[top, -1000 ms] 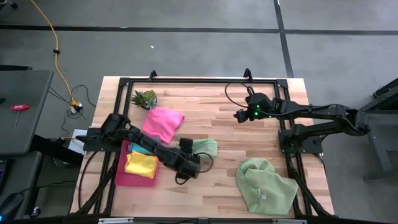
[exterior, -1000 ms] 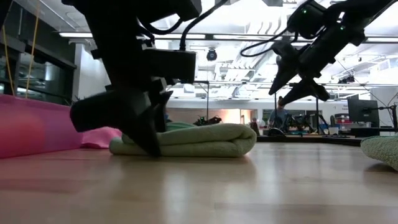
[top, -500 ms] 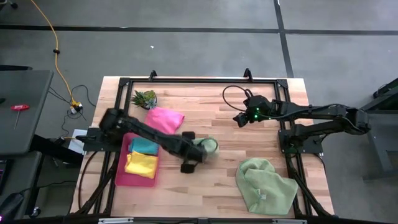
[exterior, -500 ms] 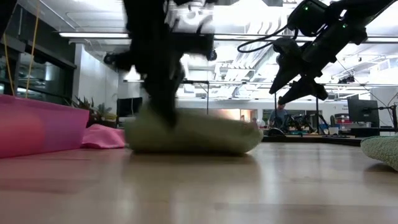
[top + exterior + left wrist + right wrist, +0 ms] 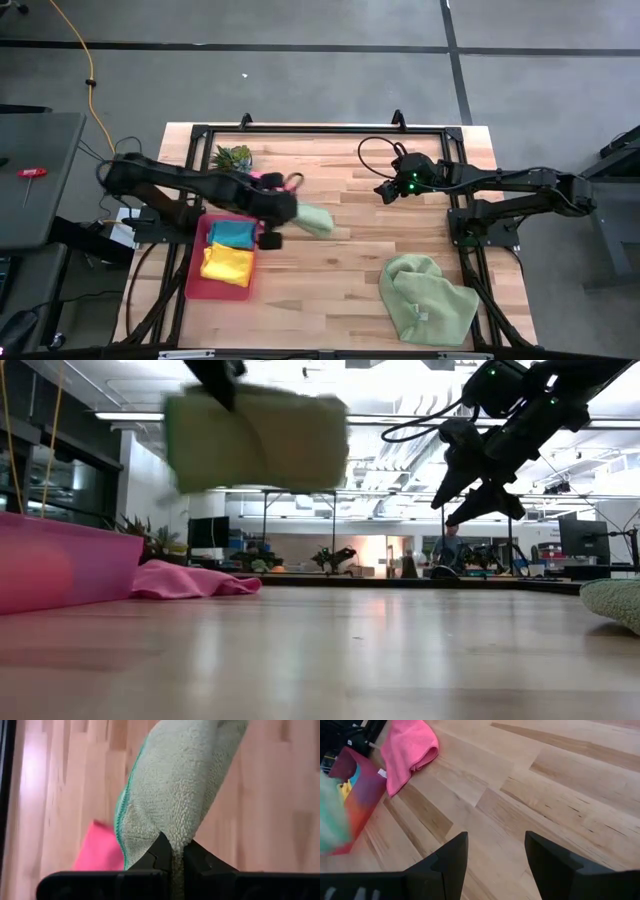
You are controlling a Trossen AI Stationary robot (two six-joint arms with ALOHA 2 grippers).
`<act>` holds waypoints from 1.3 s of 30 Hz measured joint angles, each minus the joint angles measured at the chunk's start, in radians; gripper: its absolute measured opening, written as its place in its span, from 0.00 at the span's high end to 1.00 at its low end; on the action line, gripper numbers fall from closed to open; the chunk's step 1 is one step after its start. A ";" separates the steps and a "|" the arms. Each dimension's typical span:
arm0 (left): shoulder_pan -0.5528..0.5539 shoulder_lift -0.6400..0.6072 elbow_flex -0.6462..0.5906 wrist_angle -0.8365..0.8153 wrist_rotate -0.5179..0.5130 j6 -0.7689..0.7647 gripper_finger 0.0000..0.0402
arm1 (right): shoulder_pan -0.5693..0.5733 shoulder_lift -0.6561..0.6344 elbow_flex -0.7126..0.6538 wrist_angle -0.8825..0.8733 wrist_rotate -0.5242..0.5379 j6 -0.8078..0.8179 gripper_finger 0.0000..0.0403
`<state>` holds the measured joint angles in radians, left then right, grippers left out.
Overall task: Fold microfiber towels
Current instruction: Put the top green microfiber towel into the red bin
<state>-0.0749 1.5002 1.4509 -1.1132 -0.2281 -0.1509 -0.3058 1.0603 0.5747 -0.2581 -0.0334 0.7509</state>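
Since the folded pale green microfiber towel [image 5: 313, 219] got pinched tight by the left gripper [image 5: 172, 855], it'd left the table & hung near the pink tray [image 5: 194, 280], prob stacking next. Right gripper [image 5: 495, 855] hovered open, w/ nothing.

Both arms are dark, near-black, built of slim tubular links joined by thicker rounded joint housings, and each rises from a black base on the black metal frame [image 5: 300, 130] that rims the table [image 5: 400, 280]. The left arm [image 5: 170, 185] ends in a bulky block-shaped wrist. The right arm [image 5: 500, 180] carries a small green light at its wrist, and a thin black cable loops out from that wrist and curves back to it. The left gripper [image 5: 172, 855] has two black fingers [image 5: 159, 851] that narrow to blunt wedge tips above a flat black crossbar. The right gripper [image 5: 496, 852] has two matte black fingers [image 5: 452, 857], broad, angular and tapering.
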 joint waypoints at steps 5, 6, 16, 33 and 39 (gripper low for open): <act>-0.041 -0.112 0.000 -0.177 0.042 -0.135 1.00 | 0.000 0.000 0.000 0.000 0.000 0.002 0.53; -0.054 -0.133 0.000 -0.220 0.045 -0.162 1.00 | 0.000 0.000 0.000 0.001 0.000 0.003 0.53; -0.246 -0.225 0.000 -0.459 0.106 -0.399 1.00 | -0.001 0.000 0.000 0.009 0.000 0.011 0.53; -0.648 -0.229 -0.184 -0.423 0.031 -0.866 1.00 | -0.001 0.000 0.000 0.008 0.000 0.034 0.53; -0.673 -0.229 -0.239 -0.425 -0.097 -0.969 1.00 | -0.002 0.000 0.000 0.008 -0.001 0.045 0.53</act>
<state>-0.7482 1.2713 1.2118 -1.5382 -0.3248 -1.1202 -0.3073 1.0607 0.5744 -0.2501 -0.0340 0.7960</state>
